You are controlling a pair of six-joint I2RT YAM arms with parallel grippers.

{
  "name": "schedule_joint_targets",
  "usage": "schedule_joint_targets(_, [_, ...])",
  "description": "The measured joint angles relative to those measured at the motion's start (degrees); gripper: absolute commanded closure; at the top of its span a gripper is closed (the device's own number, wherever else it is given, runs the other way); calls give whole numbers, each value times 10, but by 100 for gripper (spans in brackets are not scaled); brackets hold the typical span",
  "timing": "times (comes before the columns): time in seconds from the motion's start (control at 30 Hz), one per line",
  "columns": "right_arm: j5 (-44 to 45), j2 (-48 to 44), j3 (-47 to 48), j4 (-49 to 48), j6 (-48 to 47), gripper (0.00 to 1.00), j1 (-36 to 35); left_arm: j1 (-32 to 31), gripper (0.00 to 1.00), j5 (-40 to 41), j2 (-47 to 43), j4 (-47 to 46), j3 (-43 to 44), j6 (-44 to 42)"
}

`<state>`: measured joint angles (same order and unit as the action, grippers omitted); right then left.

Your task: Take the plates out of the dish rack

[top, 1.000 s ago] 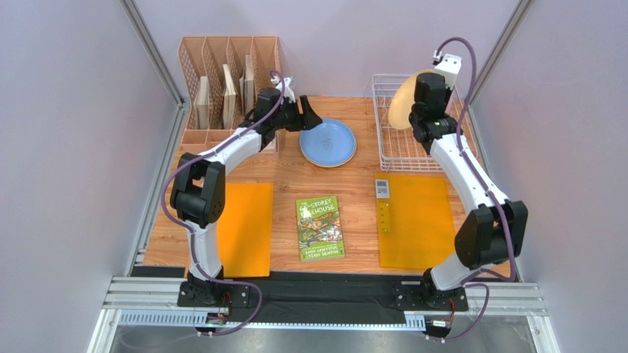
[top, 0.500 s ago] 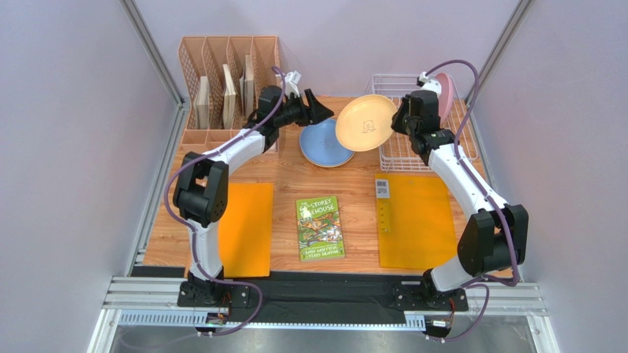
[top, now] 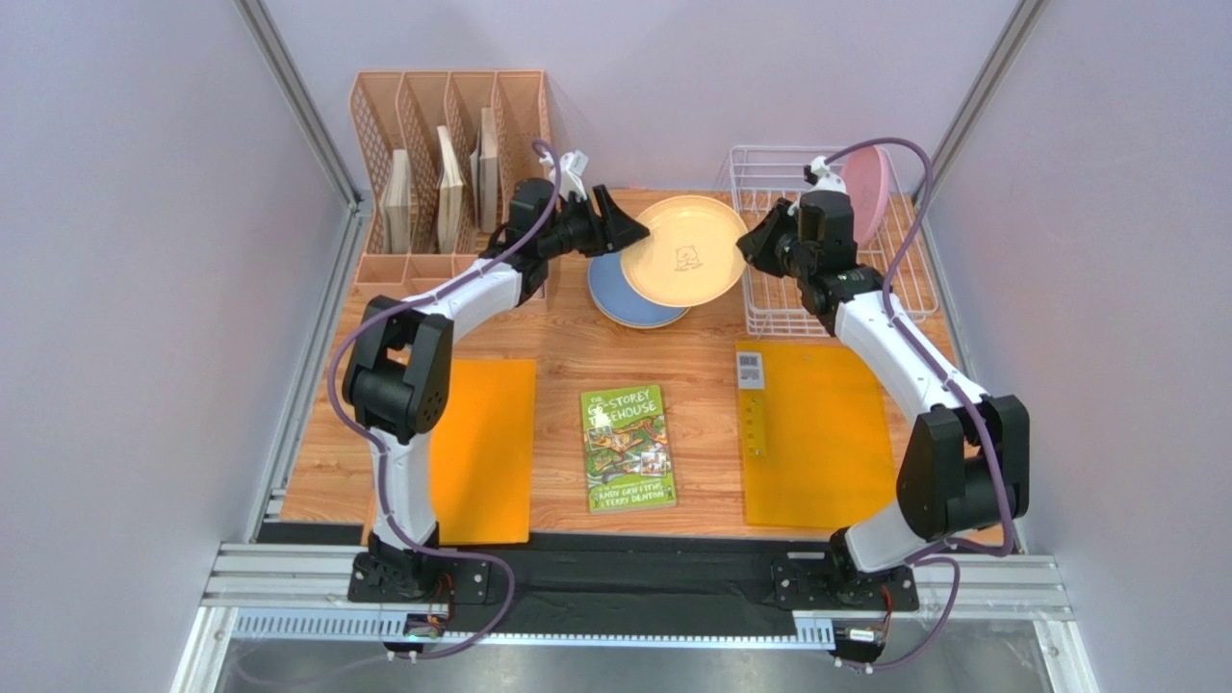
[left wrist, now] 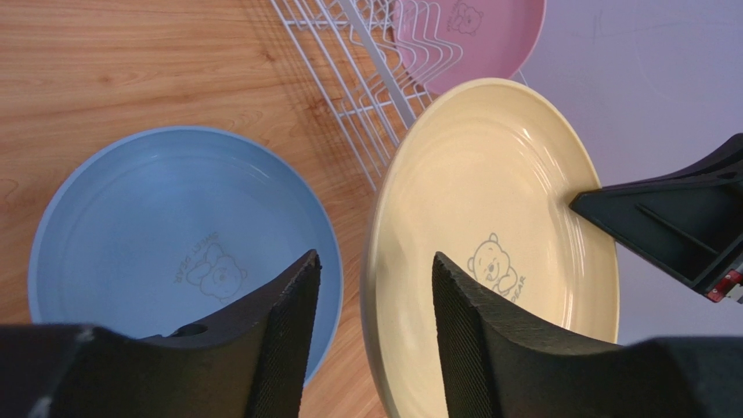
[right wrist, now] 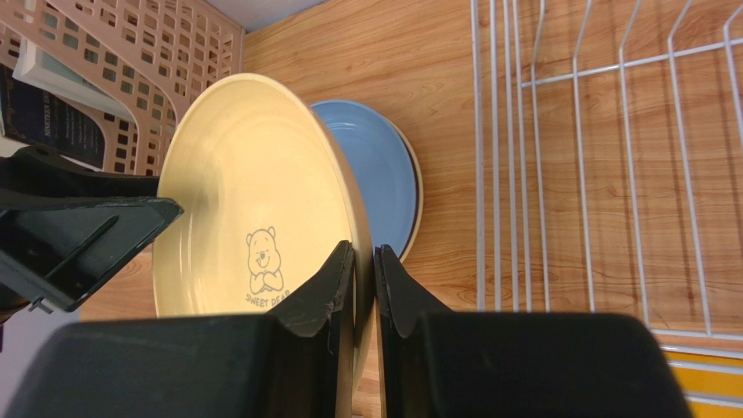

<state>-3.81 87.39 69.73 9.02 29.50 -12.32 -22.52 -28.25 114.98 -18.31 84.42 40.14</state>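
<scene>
My right gripper (top: 755,243) (right wrist: 364,252) is shut on the rim of the pale yellow plate (top: 687,253) (right wrist: 253,192) and holds it tilted above the light blue plate (top: 619,299) (right wrist: 375,174), which lies flat on the table. My left gripper (top: 625,231) (left wrist: 375,261) is open at the yellow plate's (left wrist: 497,200) left rim, which shows in the gap between its fingers. The blue plate (left wrist: 166,226) lies below it. A pink plate (top: 868,188) (left wrist: 480,35) stands upright in the white wire dish rack (top: 767,311) (left wrist: 366,87) (right wrist: 478,157) at the back right.
A pinkish-tan slotted organizer (top: 448,145) with books stands at the back left. A green book (top: 628,448) lies in the middle, between two orange mats (top: 485,448) (top: 817,433). A small card (top: 748,368) lies on the right mat's top edge.
My right gripper has carried the yellow plate out of the rack, leftward and down over the blue plate. My left gripper has barely moved; the yellow plate's rim has come to it.
</scene>
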Motion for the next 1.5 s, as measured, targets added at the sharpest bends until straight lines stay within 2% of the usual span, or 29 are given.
schedule_joint_targets(0.03, [-4, 2, -1, -3, 3, 87, 0, 0, 62, 0, 1, 0, 0, 0])
schedule_joint_targets(0.07, [-9, 3, -1, -6, 6, 87, 0, 0, 84, 1, 3, 0, 0, 2])
schedule_joint_targets(0.13, [-16, 7, -1, -12, 9, 87, 0, 0, 99, 2, 6, 2, 0, 3])
schedule_joint_targets(0.23, [-27, 9, -2, -13, 12, 81, 0, 0, 100, 10, 9, 2, 0, 5])
schedule_joint_targets(0.27, [-29, 10, -2, -15, 13, 75, 0, 1, 100, 11, 9, 2, 0, 5])
schedule_joint_targets(0.3, [-31, 12, -2, -16, 14, 63, 0, 1, 100, 11, 9, 2, 0, 5])
schedule_joint_targets(0.37, [-34, 16, -2, -21, 19, 51, 0, 1, 100, 9, 9, 5, 0, 0])
schedule_joint_targets(0.4, [-35, 17, -2, -24, 18, 39, 0, 0, 100, 9, 9, 6, 0, -2])
schedule_joint_targets(0.5, [-28, 17, 1, -24, 11, 28, 0, -3, 100, 18, 9, 20, -1, -19])
schedule_joint_targets(0.9, [95, 18, 53, 30, -59, 27, 16, -5, 100, 129, 9, 102, -14, -91])
schedule_joint_targets(1.23, [125, 18, 74, 53, -82, 27, 48, 1, 100, 189, 18, 105, -19, -98])
schedule_joint_targets(1.4, [134, 23, 94, 58, -89, 27, 59, 6, 93, 203, 45, 108, -4, -101])
schedule_joint_targets(1.5, [135, 34, 108, 62, -94, 27, 65, 8, 93, 216, 58, 108, -2, -104])
